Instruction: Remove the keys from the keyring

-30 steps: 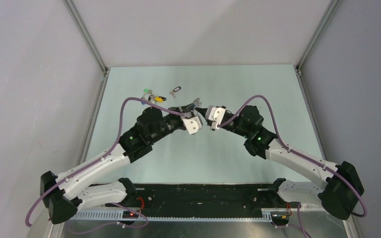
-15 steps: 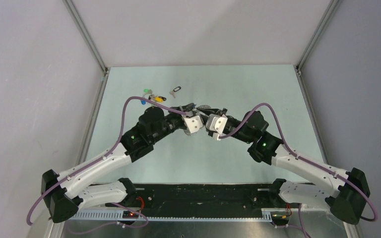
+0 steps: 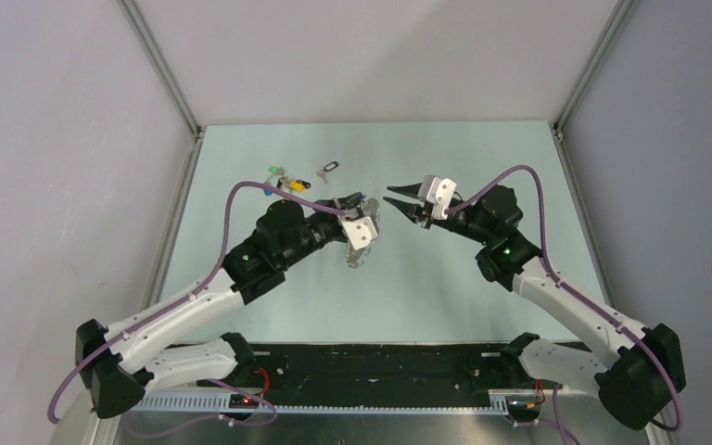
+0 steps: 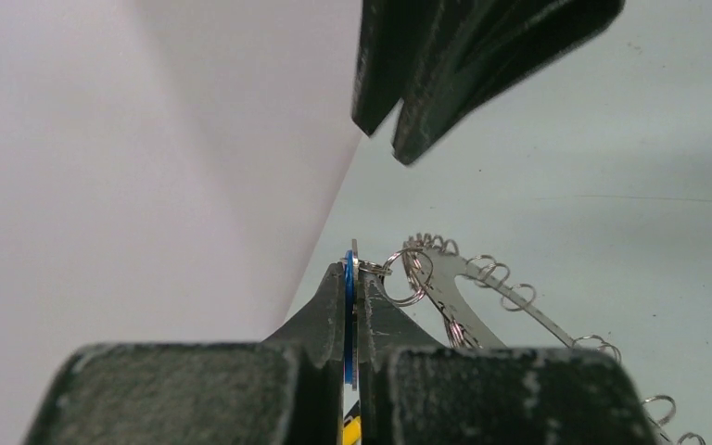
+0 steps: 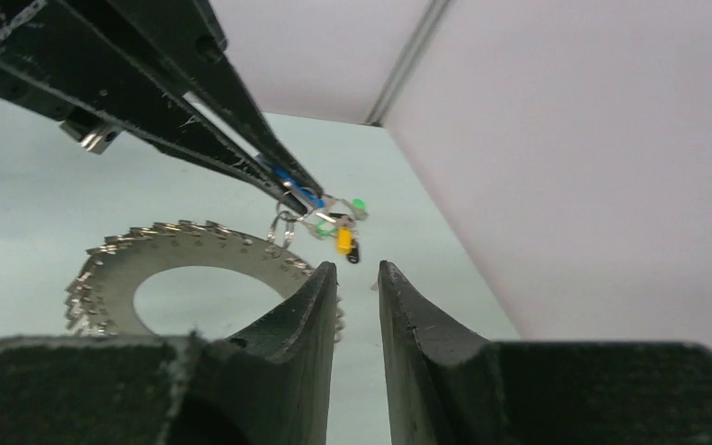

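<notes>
1. Right gripper (image 5: pixel 357 273): we are logging it as pulled back to the right, well apart from the left gripper (image 4: pixel 351 278). Half a second ago the two were nose to nose. Its jaws are standing slightly parted, with nothing between them.
2. Left gripper: its jaws are pinching flat on a thin blue-edged key (image 4: pixel 349 315), held clear of the table (image 3: pixel 464 306).
3. Keyring (image 5: pixel 199 252): it is hanging from that key by small split rings, below the left fingers, and empty split rings are fringing its rim.
4. Reading: we are judging that the retreat carried no key away, so the ring is still holding the blue-edged key and another pull is needed.
5. Containers: we are finding none. Loose coloured keys (image 3: pixel 284 182) and a black-looped key (image 3: pixel 329 169) are lying bare on the table, beyond the left gripper.
</notes>
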Robot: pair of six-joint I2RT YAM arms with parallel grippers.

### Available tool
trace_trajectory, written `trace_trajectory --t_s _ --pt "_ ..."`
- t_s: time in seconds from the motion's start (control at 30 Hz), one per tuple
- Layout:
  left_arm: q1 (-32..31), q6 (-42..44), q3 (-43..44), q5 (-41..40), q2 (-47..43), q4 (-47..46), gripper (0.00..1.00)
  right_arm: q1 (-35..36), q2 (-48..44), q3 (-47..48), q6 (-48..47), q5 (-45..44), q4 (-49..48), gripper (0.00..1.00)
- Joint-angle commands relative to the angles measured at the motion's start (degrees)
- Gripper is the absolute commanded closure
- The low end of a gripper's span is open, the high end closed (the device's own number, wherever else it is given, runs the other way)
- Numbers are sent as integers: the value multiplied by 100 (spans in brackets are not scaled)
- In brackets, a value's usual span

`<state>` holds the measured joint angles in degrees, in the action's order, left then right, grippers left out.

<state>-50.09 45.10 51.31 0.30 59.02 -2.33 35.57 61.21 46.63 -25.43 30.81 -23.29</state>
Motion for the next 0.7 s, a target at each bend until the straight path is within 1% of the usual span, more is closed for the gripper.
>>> trace_trajectory --t_s 0.0,0.2,0.47,0.6,0.67 --pt "1 33 46 115 -206 -330 100 -88 199 73 395 981 -307 73" --pt "6 10 49 158 -242 -330 100 -108 382 74 529 1323 -480 74" --pt "6 -9 55 232 -292 -330 100 -127 605 74 672 1532 -766 74" --pt "8 -19 42 289 -319 -330 100 -128 701 74 709 1483 -890 72" --pt "8 -24 34 311 -327 -330 100 -125 732 70 738 1436 -949 69"
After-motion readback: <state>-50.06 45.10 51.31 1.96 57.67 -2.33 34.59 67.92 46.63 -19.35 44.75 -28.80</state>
